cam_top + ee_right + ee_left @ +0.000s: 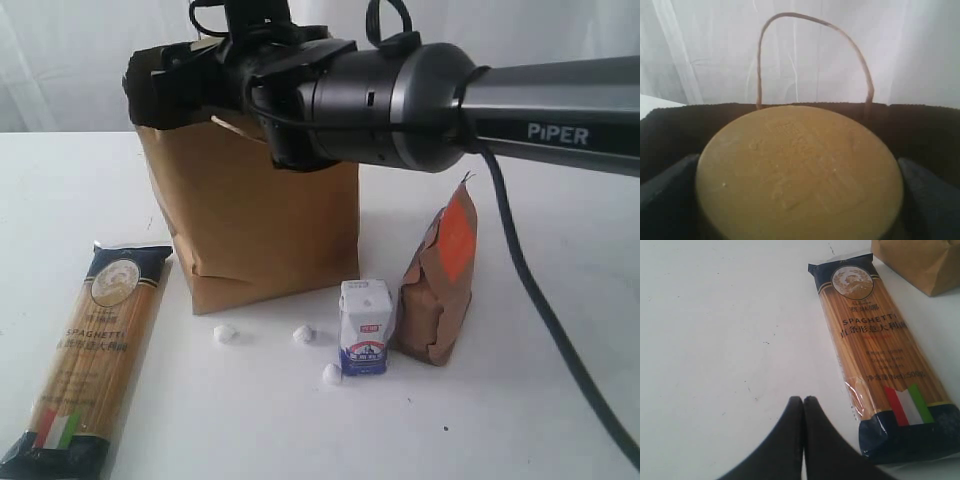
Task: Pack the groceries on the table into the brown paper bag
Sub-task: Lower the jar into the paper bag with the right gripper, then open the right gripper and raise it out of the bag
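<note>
The brown paper bag (260, 230) stands upright at the middle of the table (520, 400). My right gripper (165, 85) hangs over the bag's open top, shut on the tan-lidded jar (800, 170). The jar's round lid fills the space between the dark fingers (670, 195), and a bag handle (815, 22) loops behind it. The spaghetti packet (85, 350) lies flat to the left of the bag. My left gripper (803, 399) is shut and empty, above the table beside the spaghetti packet's (875, 355) dark blue end. The white-blue carton (364, 328) and the brown pouch (440, 290) stand right of the bag.
Three small white lumps (226, 334) lie in front of the bag and beside the carton. The right arm's cable (560, 340) trails down at the right. A white curtain (715, 50) hangs behind the table.
</note>
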Tool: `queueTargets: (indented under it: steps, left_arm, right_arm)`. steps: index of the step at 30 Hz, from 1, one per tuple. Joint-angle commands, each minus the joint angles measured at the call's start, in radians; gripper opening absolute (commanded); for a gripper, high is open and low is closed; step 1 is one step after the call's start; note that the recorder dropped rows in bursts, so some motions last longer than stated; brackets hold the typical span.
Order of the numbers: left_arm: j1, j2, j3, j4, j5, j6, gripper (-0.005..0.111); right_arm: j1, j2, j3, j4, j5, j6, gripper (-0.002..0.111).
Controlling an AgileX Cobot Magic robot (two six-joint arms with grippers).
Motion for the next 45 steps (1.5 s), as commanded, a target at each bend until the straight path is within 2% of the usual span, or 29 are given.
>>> queueTargets:
  steps: [1,4,13,16,20,29,38,45]
  left_arm:
    - [0.003,-0.006,0.004,-0.006,0.002,-0.009,0.0]
    - [0.003,-0.006,0.004,-0.006,0.002,-0.009,0.0]
    - [0.003,-0.006,0.004,-0.006,0.002,-0.009,0.0]
    - [0.003,-0.006,0.004,-0.006,0.002,-0.009,0.0]
    - [0.003,-0.006,0.004,-0.006,0.002,-0.009,0.0]
    - [0.003,-0.006,0.004,-0.006,0.002,-0.009,0.0]
    - [0.003,-0.006,0.004,-0.006,0.002,-0.009,0.0]
    - [0.003,-0.006,0.004,-0.006,0.002,-0.009,0.0]
  right_arm:
    - [-0.002,-0.002,0.004,0.009,0.028,-0.016,0.09]
    - [-0.002,-0.002,0.004,0.009,-0.006,-0.016,0.096]
    - [-0.002,-0.002,0.004,0.073,-0.02,-0.023,0.097]
    - [-0.002,-0.002,0.004,0.147,0.0,-0.133,0.105]
    - [-0.002,-0.002,0.004,0.213,0.0,-0.288,0.105]
    - [0.0,-0.073,0.004,0.213,0.052,-0.287,0.105]
    - [0.0,-0.088,0.004,0.213,-0.228,-0.287,0.105]
    - [0.002,-0.088,0.004,0.213,-0.252,-0.287,0.105]
